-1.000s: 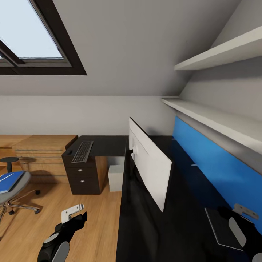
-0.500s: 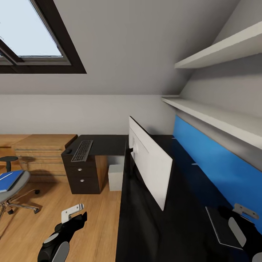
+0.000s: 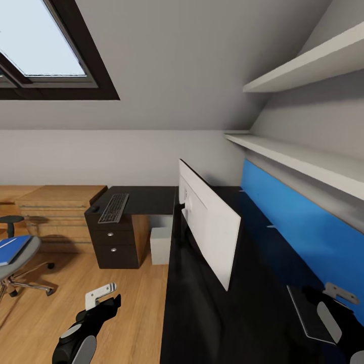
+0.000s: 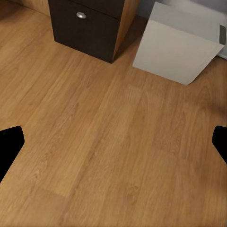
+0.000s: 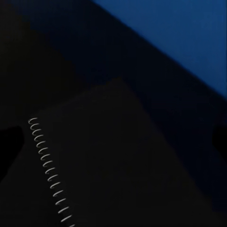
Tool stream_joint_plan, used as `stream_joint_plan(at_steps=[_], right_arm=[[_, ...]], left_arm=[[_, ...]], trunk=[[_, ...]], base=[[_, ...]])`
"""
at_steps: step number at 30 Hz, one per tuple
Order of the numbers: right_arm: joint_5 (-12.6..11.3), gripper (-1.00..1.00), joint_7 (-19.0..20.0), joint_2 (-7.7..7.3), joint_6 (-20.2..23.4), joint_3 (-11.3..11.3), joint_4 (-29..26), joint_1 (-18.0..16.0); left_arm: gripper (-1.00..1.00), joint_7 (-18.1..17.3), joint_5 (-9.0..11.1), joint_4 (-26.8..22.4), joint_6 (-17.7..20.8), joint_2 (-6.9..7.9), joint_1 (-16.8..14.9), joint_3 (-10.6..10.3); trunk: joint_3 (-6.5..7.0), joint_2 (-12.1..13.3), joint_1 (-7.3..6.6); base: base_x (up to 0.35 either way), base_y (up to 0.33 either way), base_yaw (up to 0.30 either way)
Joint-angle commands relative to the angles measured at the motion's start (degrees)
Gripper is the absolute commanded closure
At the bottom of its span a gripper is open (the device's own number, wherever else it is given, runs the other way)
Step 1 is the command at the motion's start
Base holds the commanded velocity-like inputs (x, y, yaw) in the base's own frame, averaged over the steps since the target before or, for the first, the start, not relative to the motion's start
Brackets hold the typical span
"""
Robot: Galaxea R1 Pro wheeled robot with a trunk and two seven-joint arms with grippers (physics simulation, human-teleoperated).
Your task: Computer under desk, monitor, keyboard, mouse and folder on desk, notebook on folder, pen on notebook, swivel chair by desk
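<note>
We see the worktop [image 3: 146, 199], black and glossy, L-shaped. The monitor [image 3: 212, 227] stands on the long arm of it, white back twd us, running along the worktop's inner edge. The keyboard [image 3: 114, 208] lies on the short arm, near its left edge, w/ the mouse [image 3: 94, 209] just beside it at the very left edge. Under that short arm sits the dark drawer unit [image 3: 114, 247], and the computer [image 3: 161, 246] stands on the wood floor [image 3: 116, 313] just beside the unit, under the worktop. In the left wrist view we see the same pale computer [image 4: 177, 42] next to the drawer unit [image 4: 87, 26].

The swivel chair [image 3: 17, 253] is on the floor at the far left, well apart from the worktop. The blue folder [image 3: 12, 248] lies on its seat.

The notebook [image 3: 313, 313] lies flat near the right end of the worktop, close to the blue wall panel [image 3: 303, 237]. In the right wrist view it looks dark, w/ a wire spiral down one side [image 5: 118, 161].

Our left pincer [image 3: 103, 298] hangs over the floor; its black tips sit far apart, nothing btwn them. Our right pincer [image 3: 336, 308] is over the notebook; its tips sit far apart too.
</note>
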Motion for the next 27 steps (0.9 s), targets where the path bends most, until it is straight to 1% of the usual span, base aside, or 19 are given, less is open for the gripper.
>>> stream_joint_plan(at_steps=[1, 8, 9, 11, 14, 27], right_arm=[[-0.49, -1.0, -0.29, -0.01, 0.24, 0.04, -0.12, -0.01], [-0.49, -1.0, -0.31, -0.03, 0.91, 0.04, -0.12, -0.03], [-0.49, -1.0, -0.3, -0.04, 1.29, 0.04, -0.12, -0.04], [-0.58, -1.0, -0.25, -0.07, 3.34, 0.04, -0.12, -0.05], [-0.64, -1.0, -0.23, -0.08, 4.76, 0.04, -0.14, -0.05], [-0.67, -1.0, -0.21, -0.09, 5.74, 0.04, -0.17, -0.12]], left_arm=[[-1.0, 0.6, 0.55, -0.08, 0.07, 0.06, -0.05, -0.14], [-1.0, 0.58, 0.55, -0.15, 0.07, 0.03, -0.05, -0.14], [-1.0, 0.58, 0.55, -0.15, 0.07, 0.02, -0.05, -0.14], [-1.0, 0.58, 0.55, -0.16, 0.07, 0.03, -0.05, -0.14], [-1.0, 0.57, 0.55, -0.16, 0.07, 0.02, -0.05, -0.14], [-1.0, 0.57, 0.55, -0.14, 0.07, -0.02, -0.05, -0.14]], trunk=[[-0.27, -0.48, 0.23], [-1.52, -3.28, 1.77], [-1.7, -3.68, 1.99], [-2.06, -4.49, 2.43], [-2.6, -5.69, 3.09], [-4.93, -10.9, 5.94]], base=[[0.0, 0.0, 0.0], [0.0, 0.0, 0.0], [0.0, 0.0, 0.0], [0.0, 0.0, 0.0], [0.0, 0.0, 0.0], [0.0, 0.0, 0.0]])
